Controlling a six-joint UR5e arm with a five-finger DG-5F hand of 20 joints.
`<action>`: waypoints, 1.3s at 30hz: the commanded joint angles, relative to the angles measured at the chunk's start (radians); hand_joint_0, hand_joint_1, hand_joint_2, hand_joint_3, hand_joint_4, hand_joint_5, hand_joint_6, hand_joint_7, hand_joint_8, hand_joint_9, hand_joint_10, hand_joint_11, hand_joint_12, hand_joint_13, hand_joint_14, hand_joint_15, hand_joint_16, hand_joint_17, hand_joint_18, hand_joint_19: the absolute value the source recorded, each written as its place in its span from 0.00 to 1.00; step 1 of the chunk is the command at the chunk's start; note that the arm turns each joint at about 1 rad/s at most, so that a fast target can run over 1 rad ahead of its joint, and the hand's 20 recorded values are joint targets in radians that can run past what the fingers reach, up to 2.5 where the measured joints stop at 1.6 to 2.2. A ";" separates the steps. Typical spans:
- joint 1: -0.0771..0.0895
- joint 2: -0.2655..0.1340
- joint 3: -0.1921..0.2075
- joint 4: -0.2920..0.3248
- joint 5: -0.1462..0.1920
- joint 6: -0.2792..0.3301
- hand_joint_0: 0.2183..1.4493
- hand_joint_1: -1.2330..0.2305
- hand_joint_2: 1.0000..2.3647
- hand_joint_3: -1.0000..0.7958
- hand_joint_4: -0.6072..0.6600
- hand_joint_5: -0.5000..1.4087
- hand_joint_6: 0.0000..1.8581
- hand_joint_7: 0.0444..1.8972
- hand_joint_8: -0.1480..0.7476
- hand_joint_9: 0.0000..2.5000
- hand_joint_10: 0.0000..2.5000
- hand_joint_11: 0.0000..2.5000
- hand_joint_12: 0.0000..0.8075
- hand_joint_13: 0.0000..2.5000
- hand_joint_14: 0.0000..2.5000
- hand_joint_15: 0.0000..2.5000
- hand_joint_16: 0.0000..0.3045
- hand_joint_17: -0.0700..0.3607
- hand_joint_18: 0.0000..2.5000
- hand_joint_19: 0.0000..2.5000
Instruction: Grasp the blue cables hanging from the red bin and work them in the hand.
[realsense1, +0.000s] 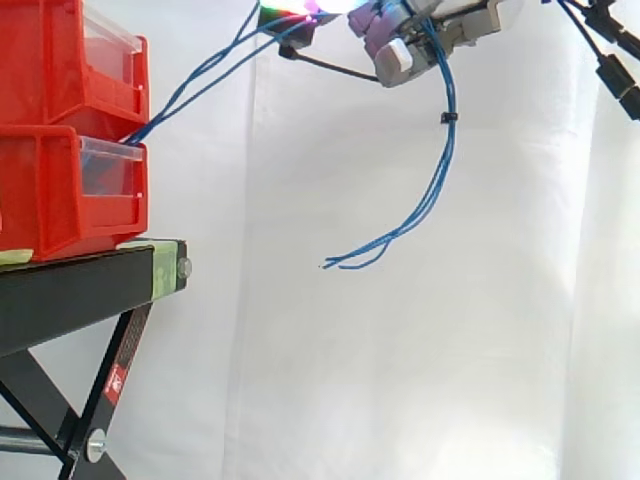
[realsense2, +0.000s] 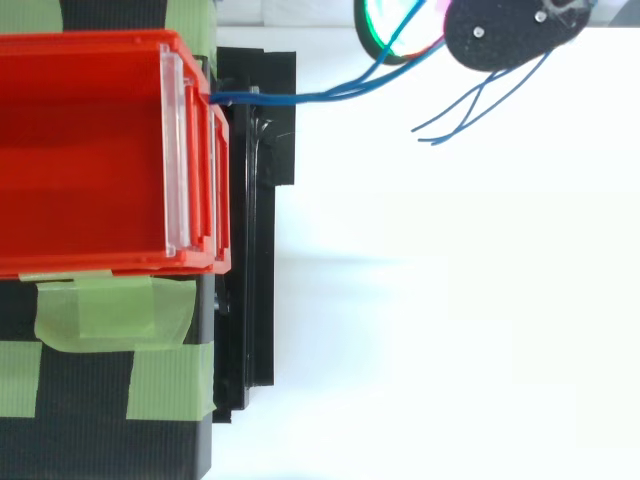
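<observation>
Robot hand (realsense1: 400, 55) sits high at the right in the side view, its fingers curled round the blue cables (realsense1: 438, 170). At left, a black stand (realsense1: 70, 290) carries two stacked red bins (realsense1: 60, 190). The cables rise from the bins' front to the hand, and their loose ends dangle below it.

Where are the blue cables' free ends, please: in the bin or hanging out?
Hanging out: the blue cables leave the red bin, cross the hand, dangle below.
</observation>
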 joint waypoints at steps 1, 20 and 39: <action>0.001 0.004 0.004 -0.017 0.000 0.008 0.94 0.36 0.01 0.75 0.54 0.45 0.11 0.70 0.56 0.18 1.00 0.91 0.55 0.24 1.00 0.44 0.18 0.44 0.29 0.44; 0.016 0.031 0.004 0.075 -0.053 0.205 0.93 0.37 0.01 0.73 0.54 0.46 0.11 0.69 0.57 0.19 1.00 0.92 0.55 0.25 1.00 0.44 0.17 0.44 0.30 0.44; 0.042 0.031 -0.022 0.213 -0.091 0.188 0.71 0.33 0.01 0.59 0.61 0.44 0.08 0.71 0.60 0.18 1.00 0.92 0.57 0.29 1.00 0.49 0.19 0.46 0.45 0.52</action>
